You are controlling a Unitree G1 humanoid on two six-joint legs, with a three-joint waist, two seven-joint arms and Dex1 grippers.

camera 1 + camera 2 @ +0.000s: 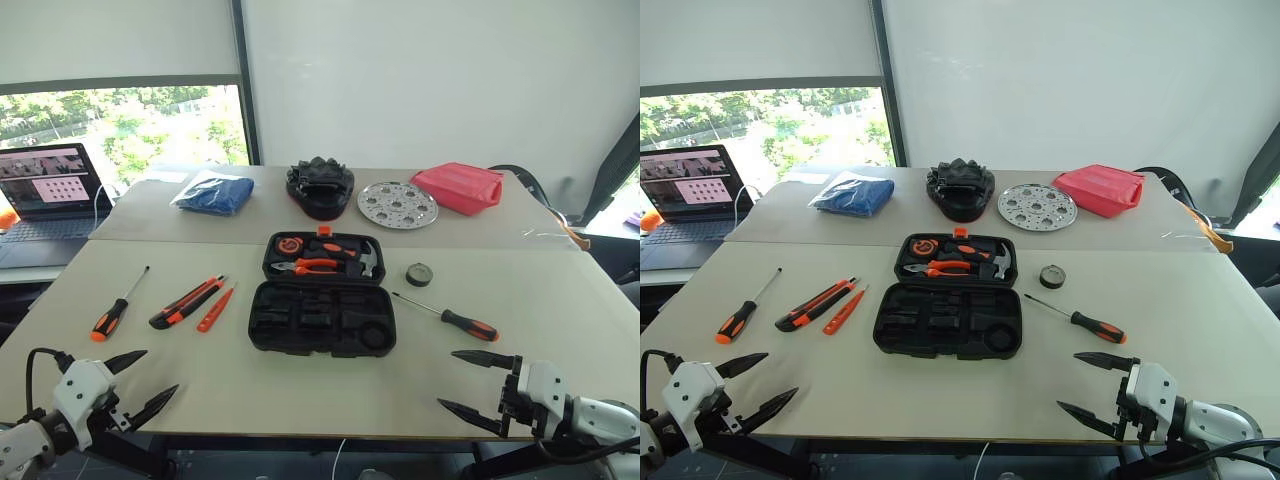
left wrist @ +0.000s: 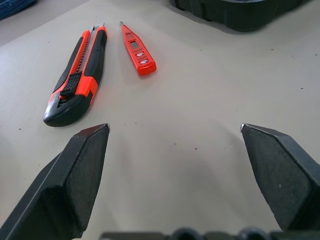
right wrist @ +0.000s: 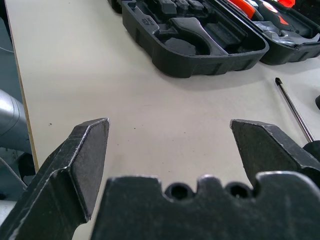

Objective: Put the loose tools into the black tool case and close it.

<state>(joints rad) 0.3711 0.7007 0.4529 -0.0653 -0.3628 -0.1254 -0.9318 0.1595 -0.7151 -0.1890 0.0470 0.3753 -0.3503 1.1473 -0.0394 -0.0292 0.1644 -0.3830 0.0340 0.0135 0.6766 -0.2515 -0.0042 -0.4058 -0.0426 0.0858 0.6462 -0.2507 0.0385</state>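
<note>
Black tool case (image 1: 322, 307) lies open mid-table, far half w/ pliers & hammer, near half's recesses bare. On the robot's left: a screwdriver (image 1: 117, 306), then utility knife (image 1: 186, 302) & slim orange pen tool (image 1: 215, 309) side by side, apart. On the right: small dark disc (image 1: 419, 274) just beyond the 2nd screwdriver (image 1: 450, 318). Left gripper (image 1: 140, 379) & right gripper (image 1: 470, 380) hover low at the table's near edge, jaws wide apart, nothing held. Far side: perforated silver disc (image 1: 397, 204), red pouch (image 1: 459, 187), blue bundle (image 1: 215, 192)
</note>
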